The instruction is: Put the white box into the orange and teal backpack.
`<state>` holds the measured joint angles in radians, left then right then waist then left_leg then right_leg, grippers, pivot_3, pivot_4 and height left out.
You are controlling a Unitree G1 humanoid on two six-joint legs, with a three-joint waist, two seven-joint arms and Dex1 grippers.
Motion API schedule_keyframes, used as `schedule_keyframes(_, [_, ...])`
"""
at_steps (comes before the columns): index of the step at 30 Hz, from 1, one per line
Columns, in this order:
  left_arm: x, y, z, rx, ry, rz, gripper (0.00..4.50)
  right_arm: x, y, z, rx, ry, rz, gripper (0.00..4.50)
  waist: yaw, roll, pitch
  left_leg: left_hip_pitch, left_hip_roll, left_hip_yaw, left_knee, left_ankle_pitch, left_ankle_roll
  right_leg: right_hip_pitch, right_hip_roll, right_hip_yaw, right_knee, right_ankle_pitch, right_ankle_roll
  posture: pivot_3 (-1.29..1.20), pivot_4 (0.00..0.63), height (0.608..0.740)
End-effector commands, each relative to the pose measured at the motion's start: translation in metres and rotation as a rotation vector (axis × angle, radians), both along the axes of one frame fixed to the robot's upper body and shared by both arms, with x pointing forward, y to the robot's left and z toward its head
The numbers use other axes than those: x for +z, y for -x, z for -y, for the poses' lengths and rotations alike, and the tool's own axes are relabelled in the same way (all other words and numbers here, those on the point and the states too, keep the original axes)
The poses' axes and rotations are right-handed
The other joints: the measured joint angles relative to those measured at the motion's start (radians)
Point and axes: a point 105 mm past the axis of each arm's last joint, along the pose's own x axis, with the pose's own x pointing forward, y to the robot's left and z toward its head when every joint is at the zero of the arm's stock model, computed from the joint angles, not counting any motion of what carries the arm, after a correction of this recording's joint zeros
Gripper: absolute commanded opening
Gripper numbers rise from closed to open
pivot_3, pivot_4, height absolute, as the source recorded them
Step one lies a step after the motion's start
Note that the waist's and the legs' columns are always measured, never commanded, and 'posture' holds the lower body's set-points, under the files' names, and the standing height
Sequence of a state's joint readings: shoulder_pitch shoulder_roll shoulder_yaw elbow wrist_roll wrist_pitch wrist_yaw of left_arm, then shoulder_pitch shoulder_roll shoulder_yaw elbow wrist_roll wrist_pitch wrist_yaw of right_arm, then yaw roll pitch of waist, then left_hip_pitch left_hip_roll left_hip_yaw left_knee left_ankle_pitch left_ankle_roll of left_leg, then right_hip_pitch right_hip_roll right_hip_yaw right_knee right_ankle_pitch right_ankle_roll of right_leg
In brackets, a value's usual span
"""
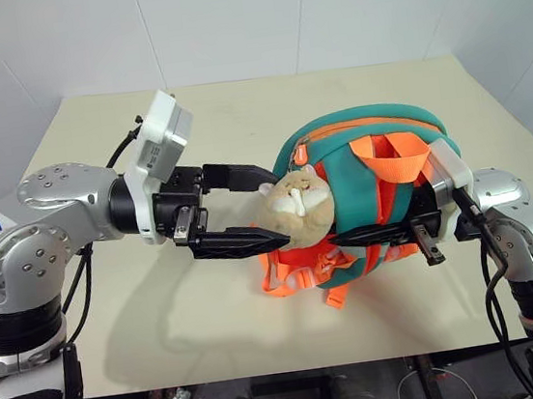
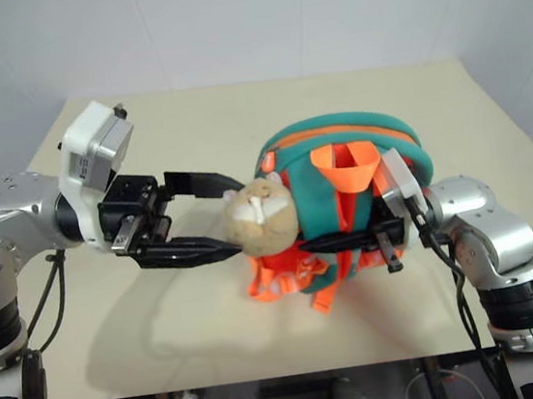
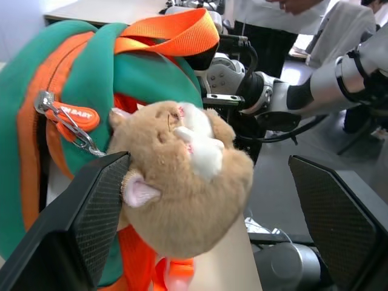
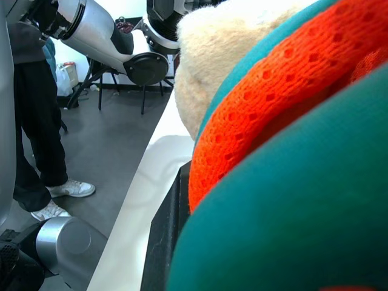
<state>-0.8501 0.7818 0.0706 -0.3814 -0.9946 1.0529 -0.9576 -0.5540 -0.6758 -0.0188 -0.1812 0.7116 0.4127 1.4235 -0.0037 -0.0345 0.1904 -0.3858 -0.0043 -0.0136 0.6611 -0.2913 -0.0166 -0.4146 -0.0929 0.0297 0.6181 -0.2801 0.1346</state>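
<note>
At frame centre the orange and teal backpack (image 1: 367, 182) stands upright on the counter (image 1: 163, 309). The right hand (image 1: 388, 235), pinched shut, grips its lower front. The left hand (image 1: 267, 207), fingers spread wide and empty, straddles the plush hamster charm (image 1: 298, 205), which hangs by the zipper pull (image 3: 76, 115). The white box is nowhere to be seen.

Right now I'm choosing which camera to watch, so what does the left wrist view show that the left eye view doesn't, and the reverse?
Left wrist view: the zipper pull up close, and people standing beyond the table. Left eye view: the whole table, the left end effector open around the plush charm, and the right end effector shut on the orange and teal backpack. Both: backpack, charm, orange top handle.
</note>
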Motion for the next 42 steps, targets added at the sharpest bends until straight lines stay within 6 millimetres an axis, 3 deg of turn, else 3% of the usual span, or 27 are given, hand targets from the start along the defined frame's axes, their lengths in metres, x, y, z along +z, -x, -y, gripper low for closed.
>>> schedule_keyframes(1, [-0.001,0.002,0.004,-0.028,-0.026,0.022,4.45,0.007,0.004,-0.001,0.011,-0.017,0.048,0.50,-0.001,0.000,0.000,0.000,0.000,0.000,0.000,0.000,0.000,0.000,0.000,0.000,0.000,0.000,0.000,0.00,0.150,0.740])
schedule_keyframes(13, [-0.014,0.003,0.012,-0.099,-0.082,0.018,4.45,0.008,0.003,0.000,-0.003,-0.023,0.054,0.50,-0.001,0.000,0.000,0.000,0.000,0.000,-0.001,0.000,0.000,0.000,0.000,0.000,-0.001,0.000,0.000,0.00,0.150,0.740])
schedule_keyframes(16, [-0.018,-0.001,0.014,-0.100,-0.109,0.038,3.85,0.008,0.003,-0.001,-0.003,-0.024,0.056,0.50,0.000,0.000,0.000,0.000,0.000,0.000,-0.001,0.000,0.000,0.000,0.000,0.000,-0.001,0.000,0.000,0.00,0.150,0.740])
schedule_keyframes(24, [-0.028,-0.009,0.018,-0.122,-0.172,0.073,1.34,0.008,0.004,-0.001,-0.007,-0.025,0.061,0.50,-0.001,0.000,0.000,0.000,0.000,0.000,-0.001,0.000,0.000,0.000,0.000,0.000,-0.001,0.000,0.000,0.00,0.150,0.740])
schedule_keyframes(29, [-0.028,-0.010,0.024,-0.144,-0.173,0.088,0.20,0.007,0.007,-0.001,-0.010,-0.028,0.060,0.50,-0.001,0.000,0.000,0.000,0.000,0.000,-0.001,0.000,0.001,0.000,0.000,0.000,-0.002,0.000,0.000,0.00,0.150,0.740])
schedule_keyframes(36, [-0.025,-0.006,0.023,-0.187,-0.190,0.100,0.13,0.006,0.009,-0.002,-0.010,-0.032,0.059,0.50,0.000,0.000,0.000,0.000,0.000,0.000,-0.001,0.000,0.001,0.000,0.001,0.000,-0.001,0.000,0.000,0.00,0.150,0.740])
schedule_keyframes(40, [0.015,-0.014,0.007,-0.151,-0.124,0.194,0.13,0.005,0.009,0.000,-0.019,-0.031,0.058,0.50,0.000,0.001,0.001,0.000,0.000,0.000,-0.001,0.000,0.001,0.000,0.001,-0.001,-0.001,0.000,0.000,0.00,0.150,0.740])
schedule_keyframes(42, [0.025,-0.017,0.003,-0.134,-0.107,0.213,0.13,0.005,0.009,0.000,-0.024,-0.029,0.057,0.50,0.000,0.001,0.001,0.000,0.000,-0.001,-0.001,0.000,0.001,0.000,0.001,-0.001,-0.002,0.000,0.000,0.00,0.150,0.740])
